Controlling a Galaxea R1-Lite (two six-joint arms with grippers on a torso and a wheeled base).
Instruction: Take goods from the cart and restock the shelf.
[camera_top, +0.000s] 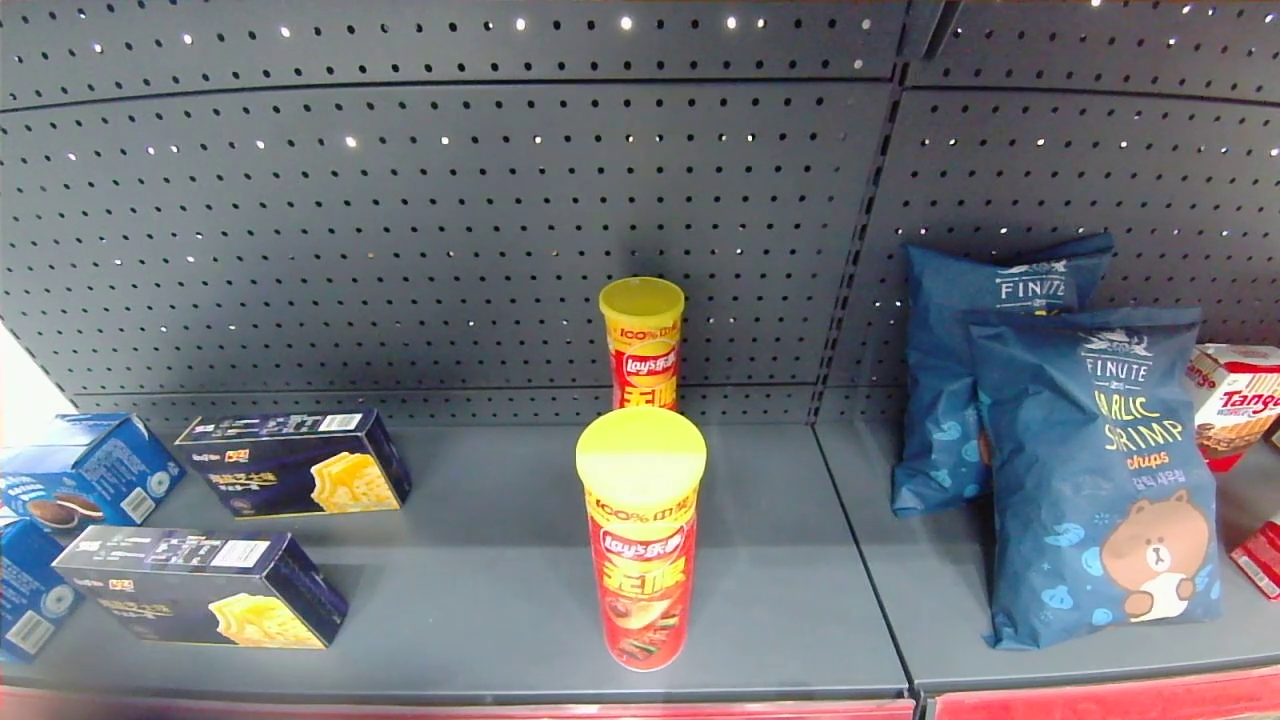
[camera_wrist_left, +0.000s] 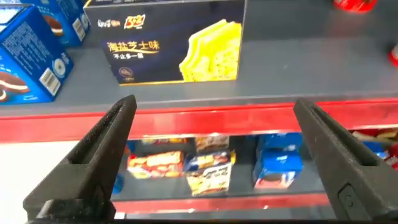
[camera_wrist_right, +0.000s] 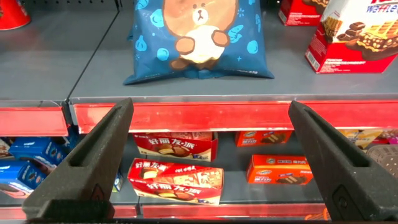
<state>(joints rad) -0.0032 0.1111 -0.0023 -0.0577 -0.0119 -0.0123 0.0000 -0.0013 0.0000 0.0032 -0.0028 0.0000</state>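
Your left pincer (camera_wrist_left: 214, 104) is hanging wide open and empty before a dark cracker box (camera_wrist_left: 174, 43). Your right pincer (camera_wrist_right: 211, 104) is gaping likewise before a blue chip bag (camera_wrist_right: 199, 37). Two chip cans (camera_top: 642, 540) are standing upright mid-shelf (camera_top: 480, 580), one behind the other.

Just beyond the left gripper (camera_wrist_left: 214, 102), the dark blue cardboard cracker box (camera_wrist_left: 168, 43) and the light blue cardboard cookie box (camera_wrist_left: 28, 59) are cut off by the picture's edge. Ahead of the right gripper (camera_wrist_right: 211, 104), the blue bear-printed plastic crisp bag (camera_wrist_right: 199, 37) and the red-and-white cardboard wafer box (camera_wrist_right: 357, 40) are cropped too.
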